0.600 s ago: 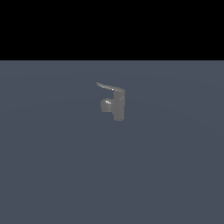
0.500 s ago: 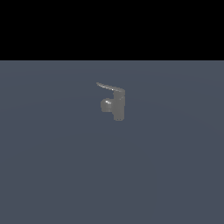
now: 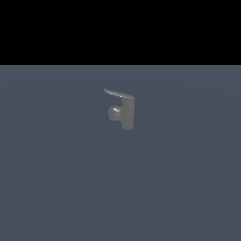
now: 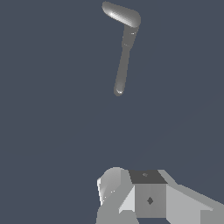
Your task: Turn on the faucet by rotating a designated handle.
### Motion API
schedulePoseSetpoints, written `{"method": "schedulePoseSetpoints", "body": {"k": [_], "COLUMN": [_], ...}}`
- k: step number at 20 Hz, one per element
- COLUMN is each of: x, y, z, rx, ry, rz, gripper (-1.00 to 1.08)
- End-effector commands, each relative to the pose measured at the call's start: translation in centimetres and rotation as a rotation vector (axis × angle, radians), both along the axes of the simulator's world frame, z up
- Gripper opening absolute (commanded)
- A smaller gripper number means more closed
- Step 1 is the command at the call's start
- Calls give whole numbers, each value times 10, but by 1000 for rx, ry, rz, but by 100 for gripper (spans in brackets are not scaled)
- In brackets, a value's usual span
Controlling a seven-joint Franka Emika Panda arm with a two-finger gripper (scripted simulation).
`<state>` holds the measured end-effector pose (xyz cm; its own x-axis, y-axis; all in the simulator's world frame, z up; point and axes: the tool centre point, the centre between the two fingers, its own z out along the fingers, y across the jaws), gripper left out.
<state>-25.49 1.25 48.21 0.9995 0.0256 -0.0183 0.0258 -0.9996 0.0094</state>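
The faucet (image 3: 126, 111) sits mid-worktop (image 3: 66, 188), its handle (image 3: 115, 93) pointing to about 10 o'clock. Can't tell if the pincer (image 4: 131, 192) is spread. I'd push near the lever's tip, sideways, for the most leverage.

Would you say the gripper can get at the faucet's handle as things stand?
Probably yes. In the wrist view only bare surface lies between the gripper and the handle; nothing blocks it. The gripper is well clear of the faucet and absent from the exterior view.
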Motion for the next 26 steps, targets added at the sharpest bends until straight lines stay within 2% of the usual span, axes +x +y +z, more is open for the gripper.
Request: {"method": "schedulePoseSetpoints", "body": {"k": [1, 7, 14, 20, 26], "x": [0, 6, 30, 65, 112], "y": [1, 1, 3, 6, 8], "z": [0, 0, 1, -2, -12], "rx": [-1, 11, 49, 97, 146], "ry": [1, 2, 9, 24, 52], "rz": [4, -19, -96, -215, -382], "gripper": [-100, -100, -100, -100, -100]}}
